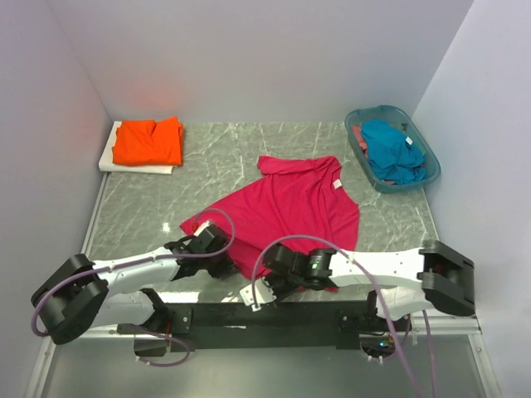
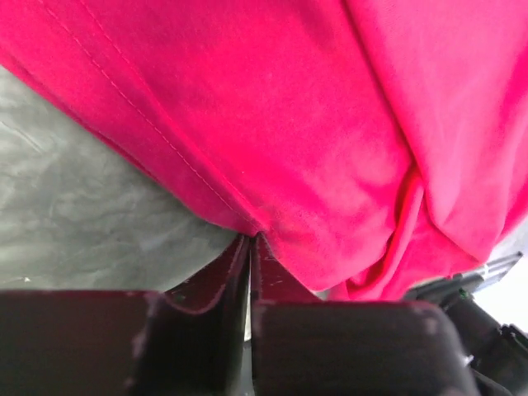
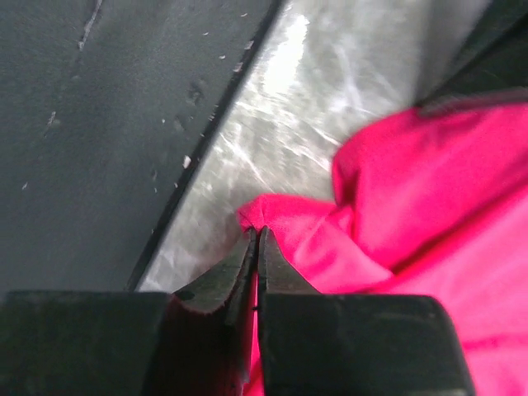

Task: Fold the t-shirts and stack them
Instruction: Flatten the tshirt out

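The orange shirt (image 1: 148, 142) lies folded far beyond the left end effector (image 2: 250, 238), the teal shirt (image 1: 392, 151) waits in the basket (image 1: 383, 109) far beyond the right end effector (image 3: 257, 236), and both clamp the near hem of the unfolded red shirt (image 1: 290, 207).

Fig. 1. My remote workspace: a grey marbled table (image 1: 249, 149) with a metal edge strip (image 1: 97, 211), enclosed by a plain pale back wall (image 1: 265, 58), left wall (image 1: 41, 166) and right wall (image 1: 489, 124). Lighting is soft and even, and I note a faint reddish glow on the back wall.
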`<state>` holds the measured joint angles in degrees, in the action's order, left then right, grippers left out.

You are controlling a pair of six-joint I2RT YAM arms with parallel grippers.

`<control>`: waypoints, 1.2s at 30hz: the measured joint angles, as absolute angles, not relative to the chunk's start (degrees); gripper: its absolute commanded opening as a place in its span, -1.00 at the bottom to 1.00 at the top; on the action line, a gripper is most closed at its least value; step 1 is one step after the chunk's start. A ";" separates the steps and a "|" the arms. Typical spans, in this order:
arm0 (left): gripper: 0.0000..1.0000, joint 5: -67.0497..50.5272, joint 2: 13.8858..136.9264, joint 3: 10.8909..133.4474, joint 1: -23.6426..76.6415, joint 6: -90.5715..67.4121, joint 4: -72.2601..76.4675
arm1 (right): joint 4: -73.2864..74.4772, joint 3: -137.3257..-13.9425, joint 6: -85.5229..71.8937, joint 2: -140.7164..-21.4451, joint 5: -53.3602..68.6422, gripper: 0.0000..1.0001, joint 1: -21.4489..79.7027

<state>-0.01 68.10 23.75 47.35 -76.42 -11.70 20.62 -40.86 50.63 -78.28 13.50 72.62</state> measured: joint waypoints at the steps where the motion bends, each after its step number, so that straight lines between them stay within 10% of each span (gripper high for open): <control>1: -0.95 0.60 68.18 24.05 47.35 -76.07 -12.08 | 21.15 -40.86 50.63 -76.79 14.02 -0.96 72.05; 23: -0.77 2.74 61.93 34.92 28.21 -57.14 -19.29 | 35.22 -45.30 52.99 -67.42 26.44 -0.88 60.29; 29: 0.21 -0.56 56.90 30.83 27.88 -53.69 -19.62 | 35.55 -43.31 50.17 -69.78 27.64 -0.24 66.92; 36: 0.40 0.58 42.24 30.04 27.88 -51.72 -25.06 | 35.55 -43.35 51.16 -67.81 24.53 0.11 64.58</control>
<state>0.58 42.24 30.04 27.88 -51.72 -25.06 35.55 -43.35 51.16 -67.81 24.53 64.58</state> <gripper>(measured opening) 0.665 0.539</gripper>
